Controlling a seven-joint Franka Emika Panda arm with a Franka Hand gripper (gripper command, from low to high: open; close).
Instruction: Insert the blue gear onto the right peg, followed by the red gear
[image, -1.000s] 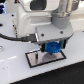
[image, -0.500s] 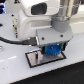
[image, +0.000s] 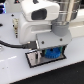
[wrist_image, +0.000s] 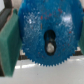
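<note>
The blue gear (image: 53, 54) is held between my gripper's (image: 49, 50) fingers, low over the black-framed white plate (image: 34, 61). In the wrist view the blue gear (wrist_image: 35, 27) fills the picture, with a green finger pad (wrist_image: 10, 46) against its toothed rim and the other pad at the opposite edge. Through the gear's centre hole I see the top of the right peg (wrist_image: 50, 48), slightly off the middle of the hole. Whether the gear sits on the peg I cannot tell. The red gear is out of view, but the shorter pin is in view on the left part of the plate.
The arm's white body (image: 40, 15) fills the upper part of the exterior view above the white table (image: 15, 67). A dark cable (image: 9, 44) runs at the exterior view's left.
My gripper has moved down a little toward the plate with the blue gear still in it.
</note>
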